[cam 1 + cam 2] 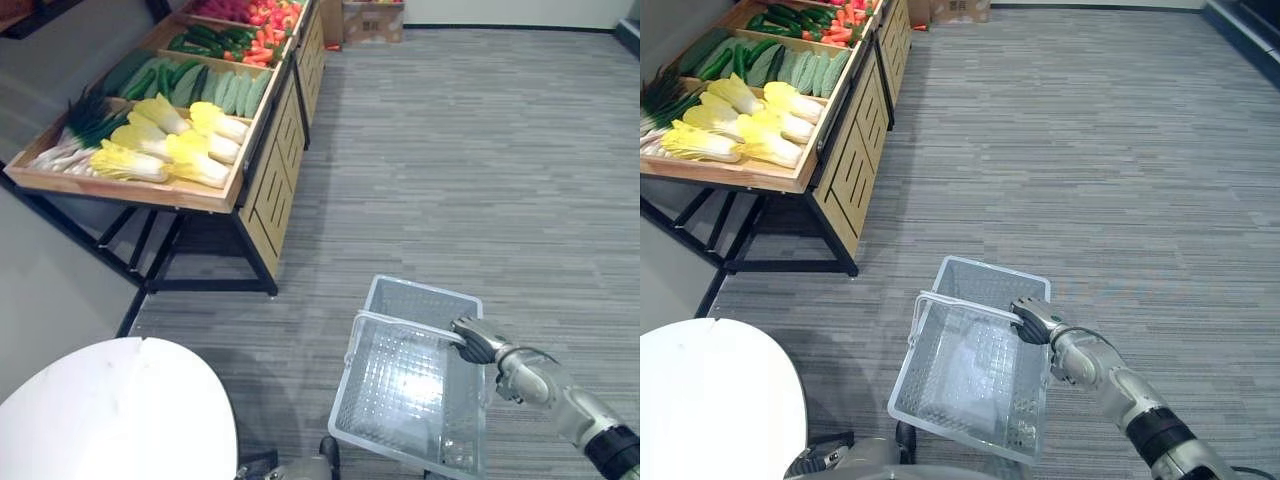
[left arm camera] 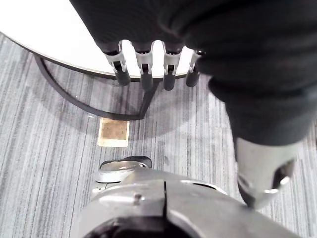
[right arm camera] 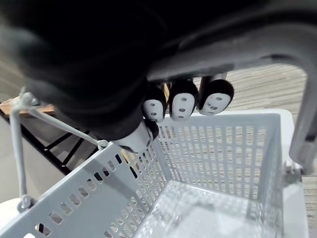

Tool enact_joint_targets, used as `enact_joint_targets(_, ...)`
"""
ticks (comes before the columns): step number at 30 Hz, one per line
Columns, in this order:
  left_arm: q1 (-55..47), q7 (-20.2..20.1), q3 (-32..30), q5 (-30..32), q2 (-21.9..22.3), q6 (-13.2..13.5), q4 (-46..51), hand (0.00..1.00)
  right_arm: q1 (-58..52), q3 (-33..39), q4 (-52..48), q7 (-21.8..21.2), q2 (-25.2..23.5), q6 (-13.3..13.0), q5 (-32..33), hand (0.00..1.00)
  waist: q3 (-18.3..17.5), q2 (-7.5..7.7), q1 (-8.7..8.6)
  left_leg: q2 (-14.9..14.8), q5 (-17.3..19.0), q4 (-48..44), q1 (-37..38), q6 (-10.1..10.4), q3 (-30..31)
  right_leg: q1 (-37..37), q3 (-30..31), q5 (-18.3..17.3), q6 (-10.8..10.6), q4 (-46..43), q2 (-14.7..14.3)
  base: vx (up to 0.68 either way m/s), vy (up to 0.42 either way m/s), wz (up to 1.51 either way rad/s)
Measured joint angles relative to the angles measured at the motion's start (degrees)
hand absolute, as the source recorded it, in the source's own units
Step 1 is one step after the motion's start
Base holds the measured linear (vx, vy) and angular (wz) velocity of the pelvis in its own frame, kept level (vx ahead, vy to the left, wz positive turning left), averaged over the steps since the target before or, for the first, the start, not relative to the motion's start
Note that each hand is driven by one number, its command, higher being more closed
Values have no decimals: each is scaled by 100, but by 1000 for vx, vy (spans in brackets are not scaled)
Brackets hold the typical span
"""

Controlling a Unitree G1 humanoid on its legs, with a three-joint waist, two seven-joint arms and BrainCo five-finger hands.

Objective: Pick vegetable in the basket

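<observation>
An empty pale grey plastic basket point(image 1: 425, 288) hangs low over the floor at the lower right. My right hand point(image 1: 478, 340) is curled round the basket's handle point(image 1: 400, 322); in the right wrist view its dark fingertips point(image 3: 181, 101) wrap the handle above the slotted basket wall point(image 3: 218, 148). The vegetables lie on a wooden stand point(image 1: 265, 190) at the upper left: yellow-green cabbages point(image 1: 170, 145), leeks point(image 1: 80, 130), pale cucumbers point(image 1: 215, 90) and carrots point(image 1: 265, 25). My left hand point(image 2: 198, 39) hangs with relaxed fingers point(image 2: 143, 69) beside a white round table, holding nothing.
The white round table point(image 1: 110, 410) sits at the lower left, close to the basket. A cardboard box point(image 1: 372, 20) stands at the far end of the stand. Grey striped carpet point(image 1: 470, 150) stretches to the right of the stand.
</observation>
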State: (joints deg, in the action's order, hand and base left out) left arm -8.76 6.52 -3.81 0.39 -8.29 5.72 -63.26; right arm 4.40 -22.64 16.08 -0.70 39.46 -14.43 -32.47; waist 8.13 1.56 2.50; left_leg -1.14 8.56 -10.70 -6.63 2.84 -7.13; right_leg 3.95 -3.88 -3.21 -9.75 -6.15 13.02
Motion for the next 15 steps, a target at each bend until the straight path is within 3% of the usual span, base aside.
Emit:
enact_joint_targets(2,7,7,158,65,-56,-12,-8,0,-108,16,26,-31,-20,14,-22,100,24,32,-14,19,202,-76,122,-149,62,239,133,-106,85,-737,18,51,74,-35)
enact_joint_targets(3,26,9,296,100,-108,-12,-5,0,-147,57,32,-46,-25,36,-57,100,26,-11,-68,-28,249,-82,202,-189,65,633,174,-5,307,-1650,-28,45,87,-19)
enact_joint_targets(4,96,-1,449,105,-170,-11,-2,0,-148,292,31,-36,-50,42,-69,100,58,-32,-115,-48,281,-71,335,-234,69,999,252,262,736,-2477,-82,55,115,-10)
enact_joint_targets(5,144,-2,502,105,-197,-9,-2,0,-153,385,32,-30,-54,43,-68,100,88,-49,-140,-50,299,-48,432,-261,72,1118,262,426,975,-2822,-86,92,103,5)
enact_joint_targets(6,224,-3,585,106,-263,-10,2,0,-195,489,33,-10,-91,44,-63,100,176,34,-207,-45,351,-22,637,-346,124,1331,297,767,1164,-3420,-45,126,87,11)
enact_joint_targets(7,309,2,619,107,-340,-14,6,0,-207,564,41,41,-250,46,-63,100,270,101,-256,-27,431,-35,806,-441,156,1575,373,841,1085,-3946,-20,140,66,12)
enact_joint_targets(10,472,20,684,103,-436,-95,6,0,-243,654,46,47,-426,45,-69,100,294,206,-321,-68,570,-49,915,-519,227,1869,117,152,943,-3735,-177,180,39,7)
enact_joint_targets(11,629,22,755,100,-446,-95,19,0,-247,697,60,53,-444,45,-65,100,315,184,-412,-67,602,-27,893,-548,311,1933,-115,194,882,-2887,-239,292,20,27)
enact_joint_targets(12,790,26,824,97,-447,-96,146,0,-298,737,68,77,-448,45,-59,100,345,153,-459,-62,705,-24,906,-485,349,1893,-276,395,609,-1616,-307,270,-4,30)
enact_joint_targets(13,870,33,849,94,-451,-93,247,0,-339,781,69,86,-454,45,-59,100,366,163,-479,-33,753,-23,929,-458,383,1852,-327,505,486,-968,-319,325,-44,41)
enact_joint_targets(14,1026,54,859,93,-464,-88,472,0,-387,892,98,91,-458,46,-59,100,421,187,-549,56,854,-5,1028,-423,509,1731,-333,643,283,140,-285,395,-96,55)
enact_joint_targets(15,1181,58,866,94,-492,-78,671,0,-420,1028,114,99,-464,77,-60,100,448,278,-570,159,945,48,1206,-291,628,1702,-318,649,262,593,-208,431,-123,66)
